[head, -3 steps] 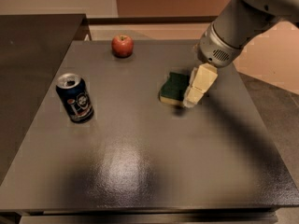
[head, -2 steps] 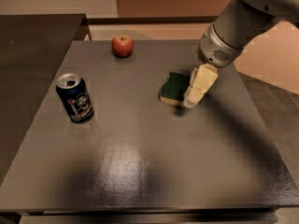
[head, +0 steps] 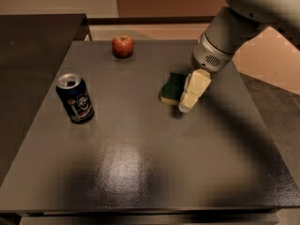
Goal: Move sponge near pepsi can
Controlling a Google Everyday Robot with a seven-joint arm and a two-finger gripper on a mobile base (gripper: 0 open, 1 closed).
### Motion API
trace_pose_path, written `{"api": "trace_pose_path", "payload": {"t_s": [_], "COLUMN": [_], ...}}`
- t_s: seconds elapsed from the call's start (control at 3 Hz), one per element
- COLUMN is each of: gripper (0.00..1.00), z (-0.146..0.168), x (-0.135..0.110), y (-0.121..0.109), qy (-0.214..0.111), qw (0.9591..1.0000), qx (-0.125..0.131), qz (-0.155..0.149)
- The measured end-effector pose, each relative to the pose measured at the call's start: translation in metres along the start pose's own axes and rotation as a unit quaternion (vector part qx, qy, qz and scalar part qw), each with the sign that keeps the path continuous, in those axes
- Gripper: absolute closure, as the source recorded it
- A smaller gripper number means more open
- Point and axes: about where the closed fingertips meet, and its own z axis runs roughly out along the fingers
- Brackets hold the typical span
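Since the sponge (head: 169, 87) sits right of centre on the counter (head: 140, 172) and the pepsi can (head: 75, 99) stands upright well apart near the left edge, the step in hand is judged to be securing the sponge for a carry leftward.

Item 1, tool (head: 183, 103): pale, blocky, angled down from the arm at upper right. It overlaps the right side of the sponge. Whether it is open or closed cannot be told, but it does not have hold of the sponge.

Item 2, sponge: dark green face up, pale yellow foam showing along the near edge. Long axis appears to run near to far, the far end leaning slightly right. The right part is hidden behind the tool, so this is a judgement only.

Item 3, pepsi can: silver top up, logo facing near.

Item 4, apple (head: 123, 46): red, at the far edge, between can and sponge in left-right terms but well clear of a straight path.

Handling note: grip across the short width, squarely, so the soft foam does not twist out. Travel low and straight to the left, and set down just beside the can without touching it, since a light can tips easily.
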Motion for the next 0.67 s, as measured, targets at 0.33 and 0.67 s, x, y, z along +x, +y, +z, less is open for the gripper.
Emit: {"api": "trace_pose_path", "payload": {"t_s": [0.33, 0.67], "gripper": [0.0, 0.0], "z": [0.0069, 0.011], "x": [0.0006, 0.0014], "y": [-0.0007, -0.0012], "qy": [0.002, 0.003], "qw": [1.0, 0.9999], "qx": [-0.008, -0.011], "qz": [0.004, 0.006]}}
